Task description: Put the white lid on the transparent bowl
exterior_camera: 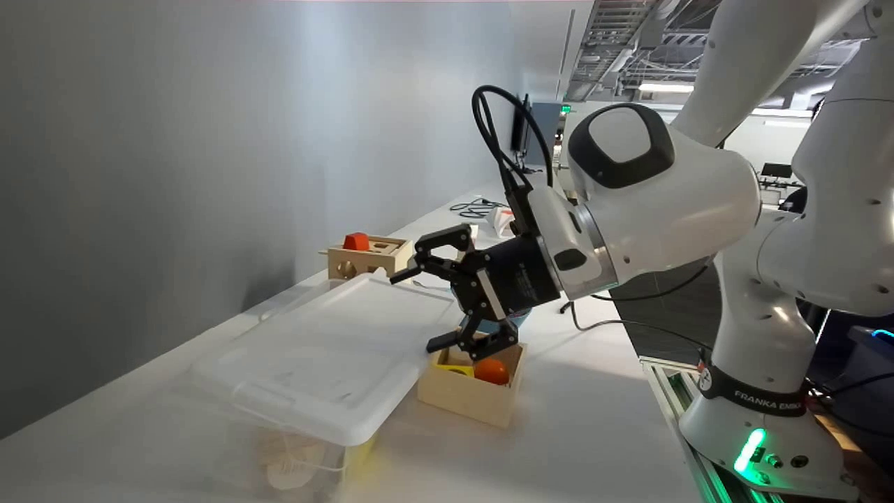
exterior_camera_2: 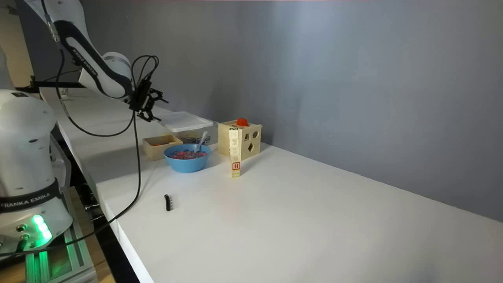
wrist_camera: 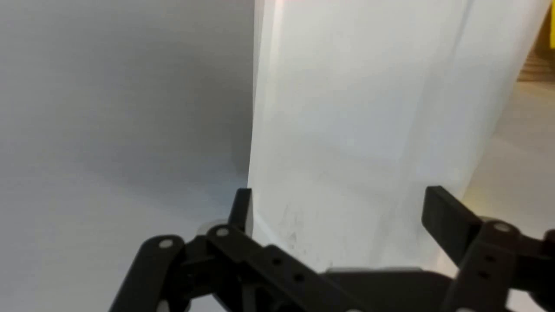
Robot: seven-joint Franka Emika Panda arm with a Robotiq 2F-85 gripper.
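Note:
The white lid [exterior_camera: 335, 342] lies over the transparent bowl [exterior_camera: 244, 447], a clear tub near the wall. In an exterior view a clear edge shows past the lid's wall side, so the lid looks shifted; I cannot tell whether it is seated. In an exterior view the lid [exterior_camera_2: 185, 121] is on top and the tub [exterior_camera_2: 210, 133] beneath it. My gripper [exterior_camera: 411, 313] is open and empty, just above the lid's far end. In the wrist view the lid [wrist_camera: 347, 130] fills the space between the spread fingers [wrist_camera: 338, 193]. Contact cannot be told.
An open wooden box [exterior_camera: 464, 402] with an orange ball stands beside the tub. A blue bowl [exterior_camera_2: 186, 163] of coloured bits, a wooden shape box [exterior_camera_2: 251, 143] and a block stack [exterior_camera_2: 234, 151] stand nearby. A black item [exterior_camera_2: 168, 202] lies on the table. The grey wall [exterior_camera: 174, 175] borders it.

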